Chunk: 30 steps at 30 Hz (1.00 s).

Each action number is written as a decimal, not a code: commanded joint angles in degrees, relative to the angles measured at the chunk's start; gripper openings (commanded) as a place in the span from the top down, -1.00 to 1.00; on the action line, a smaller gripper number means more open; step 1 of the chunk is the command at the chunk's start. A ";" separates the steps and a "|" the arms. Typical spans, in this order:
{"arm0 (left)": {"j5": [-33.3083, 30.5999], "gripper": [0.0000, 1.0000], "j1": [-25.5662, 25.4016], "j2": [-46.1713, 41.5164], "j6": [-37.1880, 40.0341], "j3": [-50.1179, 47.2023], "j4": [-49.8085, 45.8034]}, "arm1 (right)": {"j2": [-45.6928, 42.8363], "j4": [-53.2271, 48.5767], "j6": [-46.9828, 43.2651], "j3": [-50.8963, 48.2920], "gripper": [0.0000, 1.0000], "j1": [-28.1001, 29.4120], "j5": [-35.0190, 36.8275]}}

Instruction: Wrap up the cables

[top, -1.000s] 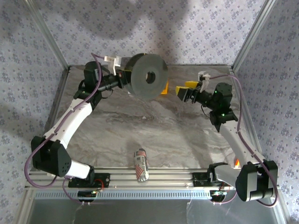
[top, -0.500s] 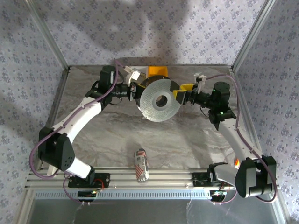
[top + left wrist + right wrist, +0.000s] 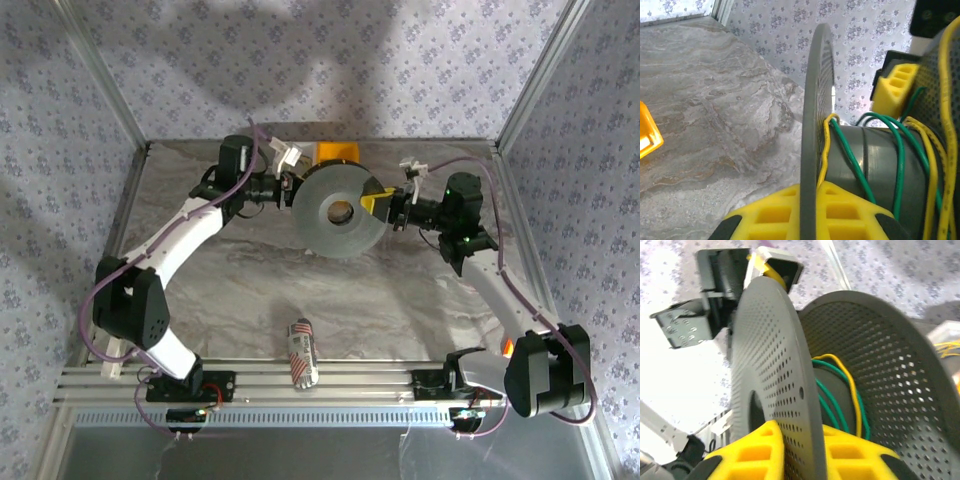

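The table (image 3: 250, 275) has a grey marbled top. One striped can (image 3: 302, 352) lies on its side, well back from the left gripper (image 3: 292, 188) and the right gripper (image 3: 385, 205), toward the arm bases and roughly between them. One yellow-orange bin (image 3: 337, 153) stands at the far edge, just beyond both grippers, closer to the left one.

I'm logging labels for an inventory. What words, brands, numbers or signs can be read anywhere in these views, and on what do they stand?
No text is legible in any view.
Small red-and-white striped can lying in the foreground: it carries a printed pattern, too small and blurred to read.
Grey perforated spool: no markings seen.
Yellow box behind the spool: no markings seen.
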 commanded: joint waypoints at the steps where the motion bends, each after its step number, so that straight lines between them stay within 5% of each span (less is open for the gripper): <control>1: -5.77 1.00 -1.44 -1.21 0.13 4.42 1.04 | 0.25 -1.62 -1.08 1.00 0.98 0.89 3.06; 4: -11.14 0.77 -0.72 -2.39 1.22 4.94 -3.15 | 0.15 -1.77 -1.16 0.95 1.00 0.84 2.92; 8: -19.96 0.03 2.61 -3.76 0.17 6.48 -9.65 | -0.15 -2.17 -1.15 0.59 1.00 0.80 2.40; 12: -23.48 -0.37 7.53 -6.21 -1.24 5.84 -12.03 | -0.54 -2.57 -1.06 -0.07 1.00 0.87 1.69; 16: -25.45 -0.55 11.37 -9.00 -0.60 4.90 -13.84 | -0.73 -2.70 -0.86 -1.23 1.00 1.24 1.55; 25: -41.63 -0.96 12.28 -18.29 1.80 -3.32 -18.15 | 7.42 -5.25 3.87 -3.34 1.00 4.83 11.61; 30: -47.20 -1.00 12.28 -24.81 1.80 -10.59 -18.91 | 15.21 2.52 10.77 -5.16 1.00 7.14 16.79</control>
